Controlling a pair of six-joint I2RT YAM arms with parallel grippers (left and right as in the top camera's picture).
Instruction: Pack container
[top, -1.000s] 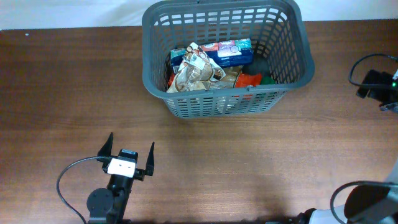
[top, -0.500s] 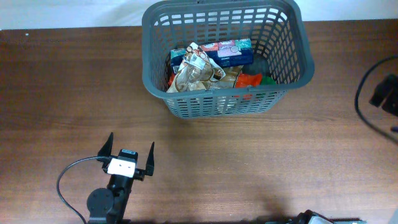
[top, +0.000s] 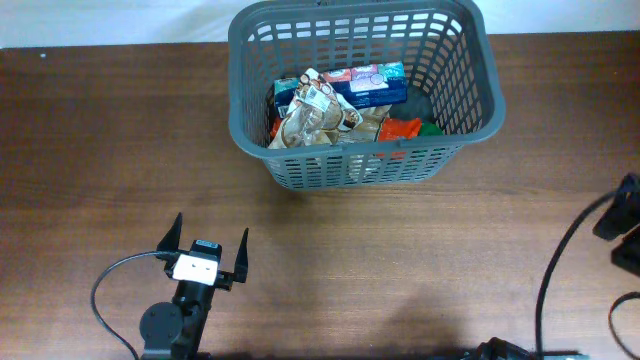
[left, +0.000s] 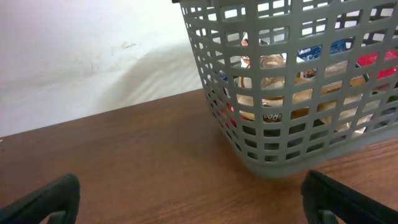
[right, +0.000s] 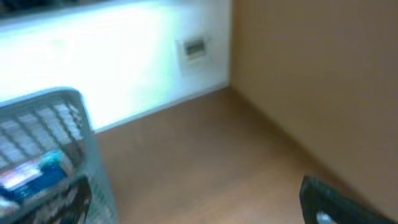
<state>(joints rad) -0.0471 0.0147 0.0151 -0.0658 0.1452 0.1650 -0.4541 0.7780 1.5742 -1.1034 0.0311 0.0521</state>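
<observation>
The container (top: 300, 165), a big dark grey lattice basket, stands at the far middle of the wooden table. Inside lie a blue packet (top: 365, 85), a beige and brown packet (top: 315, 115) and a red packet (top: 400, 128). My left gripper (top: 210, 235) rests near the front left, open and empty, well short of the basket. Its wrist view shows the container (left: 273, 152) ahead to the right, the fingers (left: 50, 199) wide apart. My right gripper (right: 202, 205) is open and empty in a blurred wrist view, the container (right: 56, 124) at its left. In the overhead view the right arm (top: 622, 215) shows only partly, at the right edge.
A black cable (top: 110, 285) loops by the left arm, and another cable (top: 555, 275) runs at the front right. A white wall lies behind the table's far edge, with a wall socket (right: 194, 48) on it. A tan panel (right: 323, 81) stands on the right.
The right arm has swung from the far right of the table toward the front along the right edge. The left arm and the basket have not moved.
</observation>
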